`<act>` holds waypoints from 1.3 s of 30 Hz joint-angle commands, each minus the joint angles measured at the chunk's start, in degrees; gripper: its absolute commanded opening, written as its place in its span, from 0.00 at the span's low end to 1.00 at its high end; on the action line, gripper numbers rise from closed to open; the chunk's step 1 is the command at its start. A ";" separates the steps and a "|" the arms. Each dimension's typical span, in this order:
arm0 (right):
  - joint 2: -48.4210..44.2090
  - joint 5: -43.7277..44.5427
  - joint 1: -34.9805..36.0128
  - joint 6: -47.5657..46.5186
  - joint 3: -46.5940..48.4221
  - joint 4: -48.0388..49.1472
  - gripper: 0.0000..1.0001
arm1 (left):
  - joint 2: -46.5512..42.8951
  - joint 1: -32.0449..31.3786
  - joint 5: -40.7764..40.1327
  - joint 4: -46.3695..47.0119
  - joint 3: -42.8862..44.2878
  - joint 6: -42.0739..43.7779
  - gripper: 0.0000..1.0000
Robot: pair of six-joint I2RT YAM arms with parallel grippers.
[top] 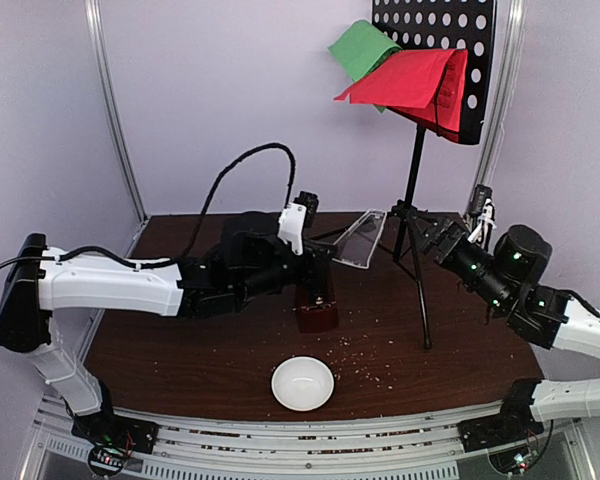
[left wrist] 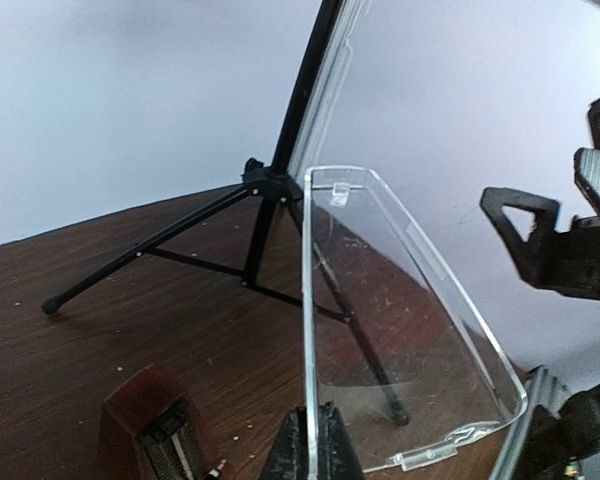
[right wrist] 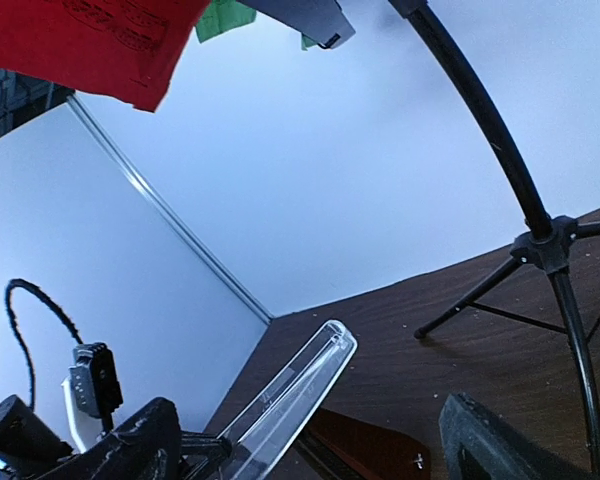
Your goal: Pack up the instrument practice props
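My left gripper is shut on the edge of the clear plastic wedge cover, holding it up above the table; in the left wrist view its fingertips pinch the cover's rim. The dark red-brown metronome stands just below the cover. My right gripper is open, a little to the right of the cover and apart from it. The black music stand rises between them, with the green sheet and red sheet on its perforated desk. In the right wrist view the cover lies ahead of the spread fingers.
A small white bowl sits near the table's front edge. The stand's tripod legs spread over the back right of the brown table. Crumbs dot the surface. Frame posts and pale walls close in the back.
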 commanded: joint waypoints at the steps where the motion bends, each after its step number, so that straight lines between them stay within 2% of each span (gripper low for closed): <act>1: -0.71 -16.11 -4.51 3.65 -2.25 12.70 0.95 | -4.15 3.58 15.96 17.78 -6.63 -8.26 0.00; 5: 2.11 -26.71 -6.14 8.51 -4.49 27.09 0.98 | -5.88 4.17 20.94 22.62 -9.17 -9.37 0.00; 10: 8.50 -36.84 -5.54 10.49 -1.04 35.11 0.97 | -5.35 4.46 29.29 25.51 -7.74 -9.99 0.00; 20: 9.07 -38.46 -4.74 11.91 -2.76 43.98 0.97 | -5.14 4.53 37.56 36.73 -9.63 -12.02 0.00; 27: 9.54 -44.24 -4.27 12.97 -1.74 48.88 0.94 | -3.88 4.53 41.24 38.95 -8.68 -13.55 0.00; 39: 13.74 -47.21 -1.64 13.30 0.91 51.50 0.82 | -3.15 4.53 42.61 39.20 -8.29 -14.04 0.00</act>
